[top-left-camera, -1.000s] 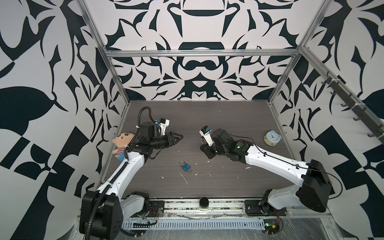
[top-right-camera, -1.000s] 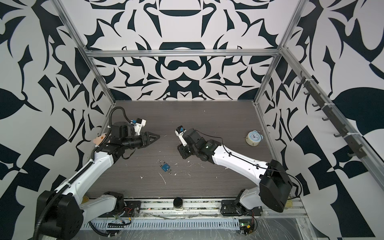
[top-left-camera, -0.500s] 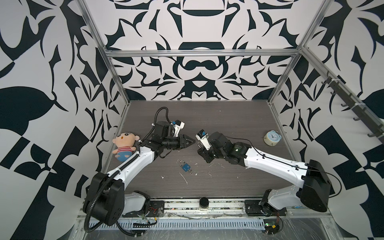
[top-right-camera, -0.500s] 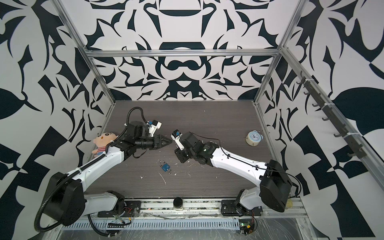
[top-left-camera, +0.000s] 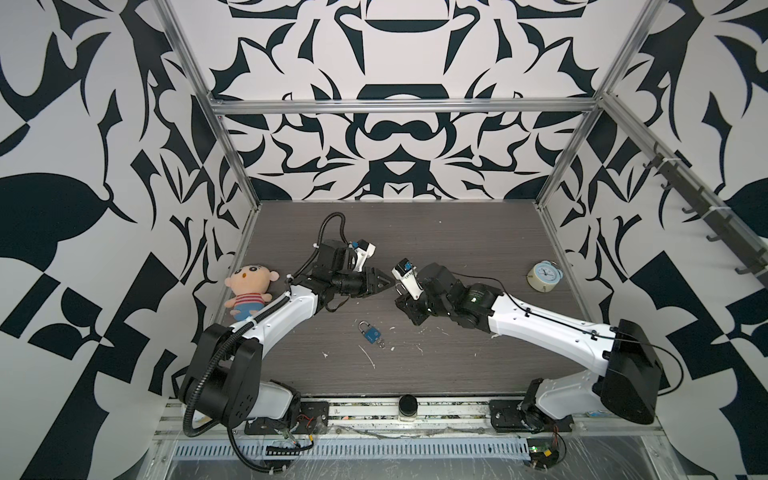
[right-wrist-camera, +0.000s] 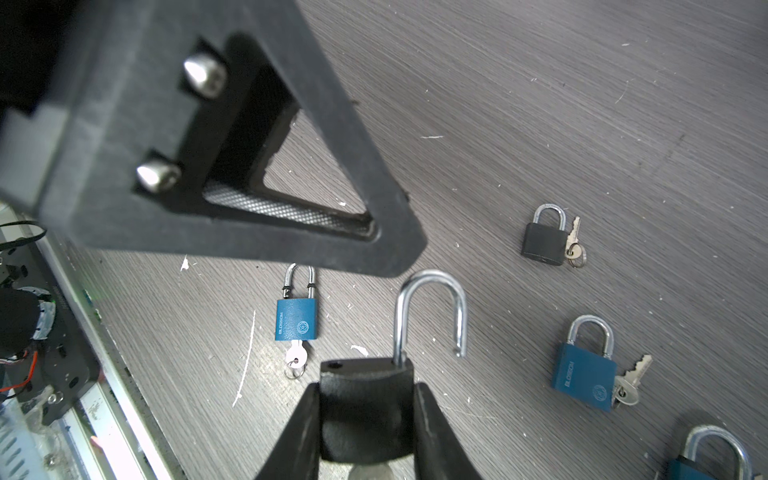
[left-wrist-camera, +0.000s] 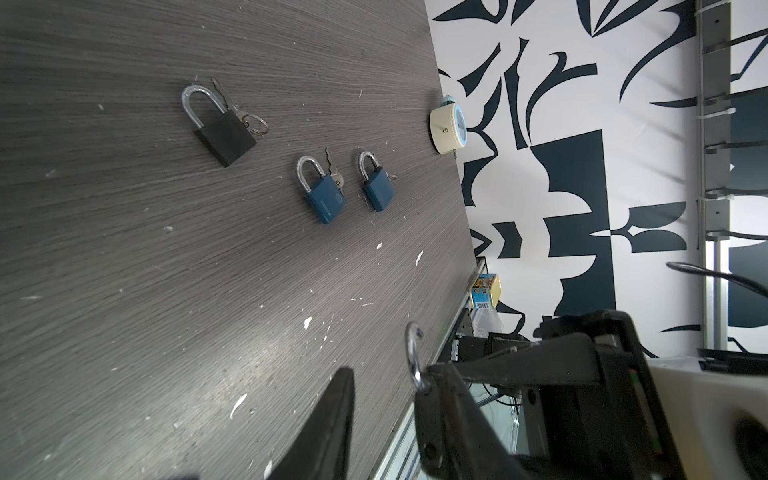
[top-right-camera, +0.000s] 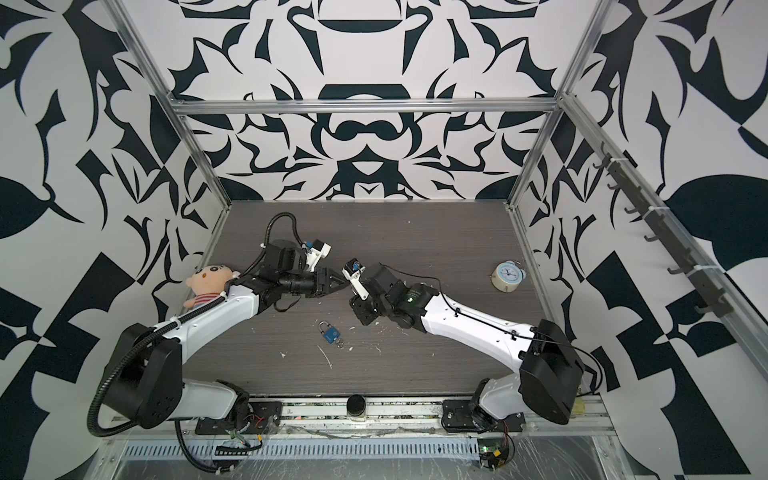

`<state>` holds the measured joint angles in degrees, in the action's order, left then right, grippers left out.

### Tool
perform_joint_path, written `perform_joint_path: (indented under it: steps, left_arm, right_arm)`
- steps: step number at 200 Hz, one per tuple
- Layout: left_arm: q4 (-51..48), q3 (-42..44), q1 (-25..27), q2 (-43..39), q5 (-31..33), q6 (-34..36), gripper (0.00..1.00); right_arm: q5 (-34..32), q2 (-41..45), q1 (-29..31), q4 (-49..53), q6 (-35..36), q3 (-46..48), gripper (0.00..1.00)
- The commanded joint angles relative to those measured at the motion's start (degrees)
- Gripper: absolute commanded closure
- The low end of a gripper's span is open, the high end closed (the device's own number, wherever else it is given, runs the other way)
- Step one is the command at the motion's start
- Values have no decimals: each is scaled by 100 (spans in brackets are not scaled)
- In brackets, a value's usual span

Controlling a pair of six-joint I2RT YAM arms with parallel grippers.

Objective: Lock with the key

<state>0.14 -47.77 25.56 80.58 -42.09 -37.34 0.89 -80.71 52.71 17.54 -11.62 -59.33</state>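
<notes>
My right gripper (right-wrist-camera: 365,419) is shut on the body of a black padlock (right-wrist-camera: 365,399), whose silver shackle (right-wrist-camera: 430,307) stands swung open. A pale metal piece, seemingly the key (right-wrist-camera: 370,471), shows under the body between the fingers. In both top views this gripper (top-left-camera: 409,311) (top-right-camera: 361,311) hangs above the table's middle. My left gripper (top-left-camera: 388,284) (top-right-camera: 343,286) points at it from the left, its tip (right-wrist-camera: 399,249) just beyond the shackle's top. In the left wrist view its jaws (left-wrist-camera: 386,382) stand apart, the padlock's top (left-wrist-camera: 434,415) beside one of them.
A blue padlock with its key (top-left-camera: 371,333) (right-wrist-camera: 296,318) lies on the table in front of the grippers. Another black padlock (right-wrist-camera: 542,243) and blue padlocks (right-wrist-camera: 584,374) (left-wrist-camera: 378,191) lie under the right arm. A clock (top-left-camera: 544,275) stands far right and a doll (top-left-camera: 249,291) at the left wall.
My left arm has swung right from near the doll until its tip is close to the held padlock, and its jaws have narrowed. The right gripper has shifted slightly with the padlock.
</notes>
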Motion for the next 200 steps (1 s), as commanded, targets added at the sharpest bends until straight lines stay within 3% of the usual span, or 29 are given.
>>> perform_joint_path:
  steps: [1,139,200]
  left_arm:
    - [179,-230,76,94,-140,-27,64]
    - [399,-321,318,345,-166,-151,77]
    - [380,-330,324,407,-221,-150,77]
  right_arm:
    - [9,110,30,-265,54,-325,100]
    - [4,66,47,-278,46,-370,100]
    - [-18,64,54,-278,46,-380,100]
